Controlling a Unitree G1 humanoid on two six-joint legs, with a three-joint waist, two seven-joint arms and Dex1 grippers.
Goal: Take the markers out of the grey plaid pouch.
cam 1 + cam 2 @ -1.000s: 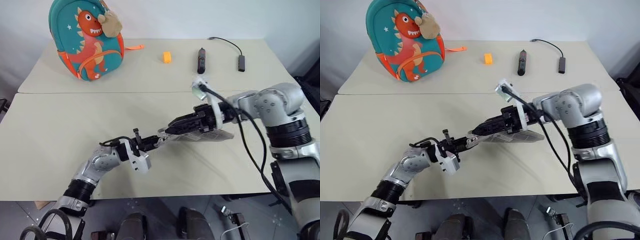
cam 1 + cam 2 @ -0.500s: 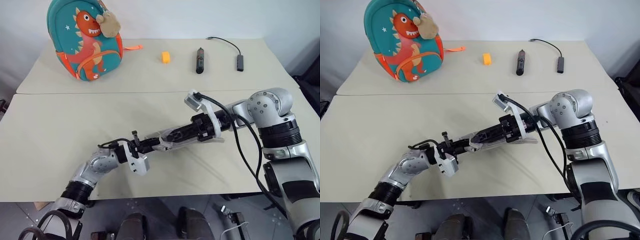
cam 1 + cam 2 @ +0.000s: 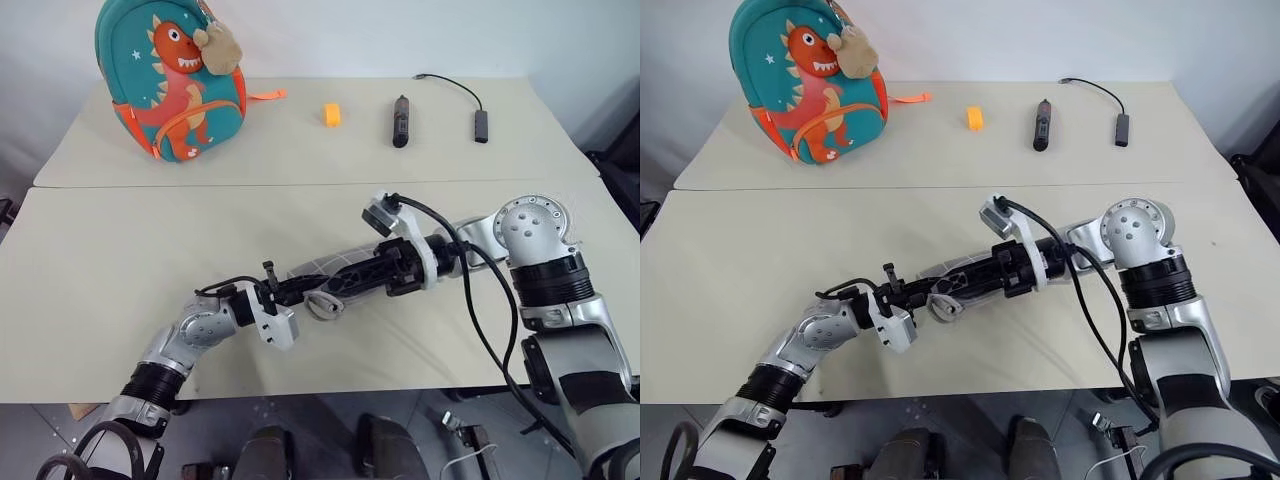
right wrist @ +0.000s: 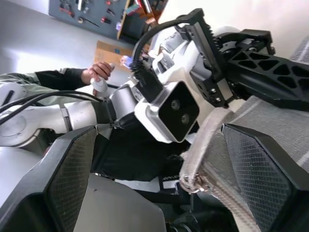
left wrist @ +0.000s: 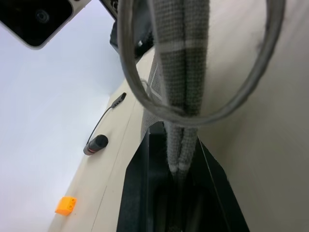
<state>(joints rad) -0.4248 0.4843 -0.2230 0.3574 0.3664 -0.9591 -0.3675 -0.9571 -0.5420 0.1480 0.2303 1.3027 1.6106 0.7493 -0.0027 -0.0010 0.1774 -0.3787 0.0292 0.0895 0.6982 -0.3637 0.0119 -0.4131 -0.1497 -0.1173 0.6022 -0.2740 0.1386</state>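
Grey plaid pouch [image 3: 335, 272] hung just above the tabletop's [image 3: 120, 270] middle, long axis running from left gripper [image 3: 283, 291] to right gripper [image 3: 345, 284]. Left wrist view: left gripper [image 5: 176, 159] clamped shut on the pouch's [image 5: 183, 63] end, zip loop [image 5: 145, 92] ahead. Right wrist view: right gripper [image 4: 159, 193] spread wide around the pouch's [image 4: 270, 121] mouth, holding nothing. Markers hidden, presumably inside; right arm nearer the opening.

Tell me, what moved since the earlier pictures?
The right gripper slid along the pouch toward the left gripper and rolled over, still open. The left gripper stayed shut on the pouch's end. The backpack stayed put.
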